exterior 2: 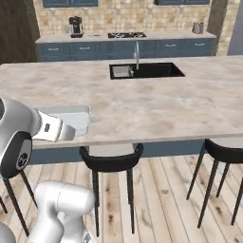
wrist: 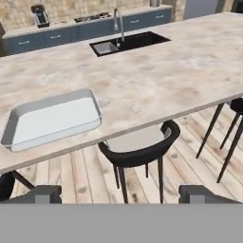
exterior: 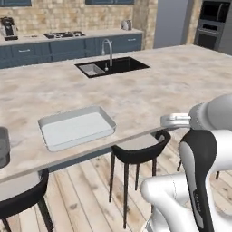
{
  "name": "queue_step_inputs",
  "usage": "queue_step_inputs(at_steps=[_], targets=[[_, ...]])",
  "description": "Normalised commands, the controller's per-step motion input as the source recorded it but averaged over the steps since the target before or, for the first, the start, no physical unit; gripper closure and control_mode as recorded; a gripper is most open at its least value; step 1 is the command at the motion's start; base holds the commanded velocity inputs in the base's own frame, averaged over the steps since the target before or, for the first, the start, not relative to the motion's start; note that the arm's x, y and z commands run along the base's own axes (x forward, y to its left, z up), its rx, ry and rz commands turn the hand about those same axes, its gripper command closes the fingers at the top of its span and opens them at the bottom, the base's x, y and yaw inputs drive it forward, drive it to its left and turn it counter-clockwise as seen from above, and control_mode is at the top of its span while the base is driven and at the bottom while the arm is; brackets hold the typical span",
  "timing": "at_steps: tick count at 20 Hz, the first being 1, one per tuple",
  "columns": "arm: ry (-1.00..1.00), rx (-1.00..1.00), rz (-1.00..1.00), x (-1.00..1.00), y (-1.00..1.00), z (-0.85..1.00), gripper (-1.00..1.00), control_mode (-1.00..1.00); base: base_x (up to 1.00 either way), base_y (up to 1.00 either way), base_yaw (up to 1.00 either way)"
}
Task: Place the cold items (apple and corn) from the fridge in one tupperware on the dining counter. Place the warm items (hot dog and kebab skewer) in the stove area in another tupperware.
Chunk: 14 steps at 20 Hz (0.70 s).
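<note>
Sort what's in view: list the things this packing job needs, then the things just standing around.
For the job:
- white tupperware, empty, on the dining counter
- claw, open, holding nothing

Just standing around:
- sink and faucet
- black stool
- stovetop
- coffee machine

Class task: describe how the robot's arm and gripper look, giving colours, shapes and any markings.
The arm has glossy white rounded shells with black joint sections; one black joint carries a small round white mark. The gripper ends in two small, blocky dark-grey fingers.
</note>
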Motion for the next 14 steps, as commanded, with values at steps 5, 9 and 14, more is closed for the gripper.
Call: queue_step_inputs(at_steps=[5,9,14], targets=[[0.00,0.00,0.00,0.00,0.00,0.00,-1.00,1.00,0.01,-1.00,-0.19],[0.00,0.00,0.00,0.00,0.00,0.00,-1.00,1.00,0.00,-1.00,-0.21],[0.00,0.00,0.00,0.00,0.00,0.00,-1.00,1.00,0.00,-1.00,-0.22]])
